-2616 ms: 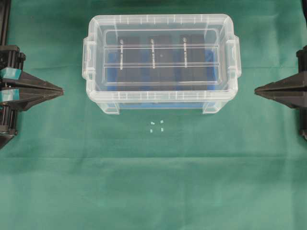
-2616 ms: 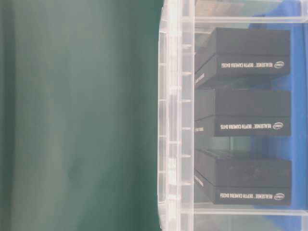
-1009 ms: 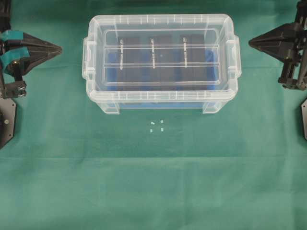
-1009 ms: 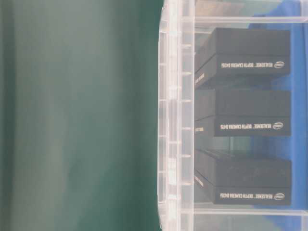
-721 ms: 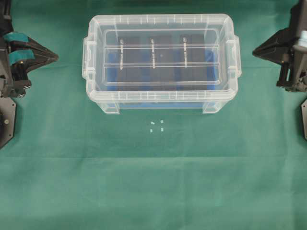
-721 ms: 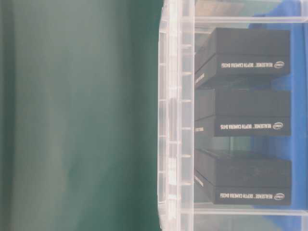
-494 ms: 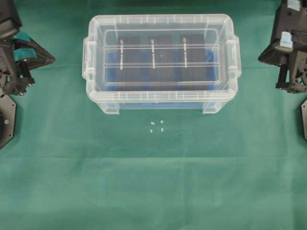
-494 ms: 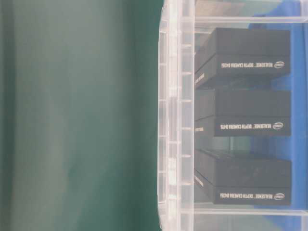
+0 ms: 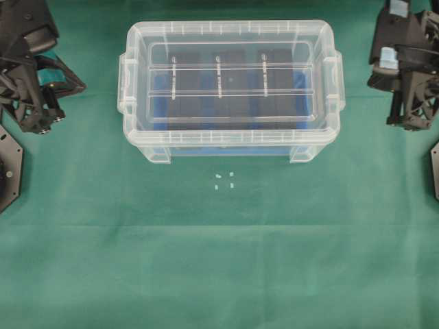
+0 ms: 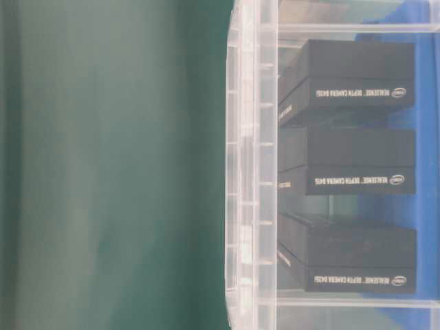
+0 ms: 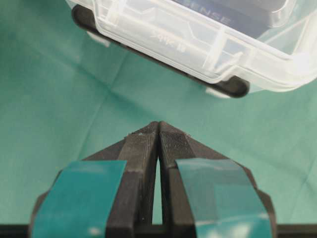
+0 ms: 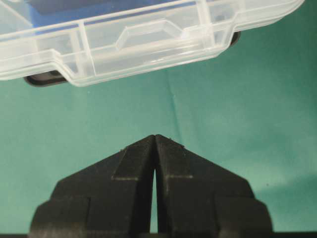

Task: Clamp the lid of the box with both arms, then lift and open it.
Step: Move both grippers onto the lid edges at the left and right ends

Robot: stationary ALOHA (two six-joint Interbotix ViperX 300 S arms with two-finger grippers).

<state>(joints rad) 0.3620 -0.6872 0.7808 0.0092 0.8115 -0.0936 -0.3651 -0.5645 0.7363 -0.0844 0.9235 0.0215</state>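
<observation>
Now both my arms have swung down toward the box; left gripper and right gripper closed, empty, lid unclamped.

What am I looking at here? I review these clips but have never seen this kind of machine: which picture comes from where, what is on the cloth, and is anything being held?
Four cameras show one moment. The overhead view looks straight down on a green cloth. On it stands a clear plastic box with its lid on; through the plastic you see black cases on a blue base. A few tiny white specks lie in front of the box. The table-level view is a close side shot of the same box, turned sideways.

The black shapes at the two edges are two robot arms. Each carries a camera at its wrist, giving the two pictures with a claw up close. The left claw, marked with teal tape, and the right claw are both shut, empty, and apart from the box. Nothing is held yet.
</observation>
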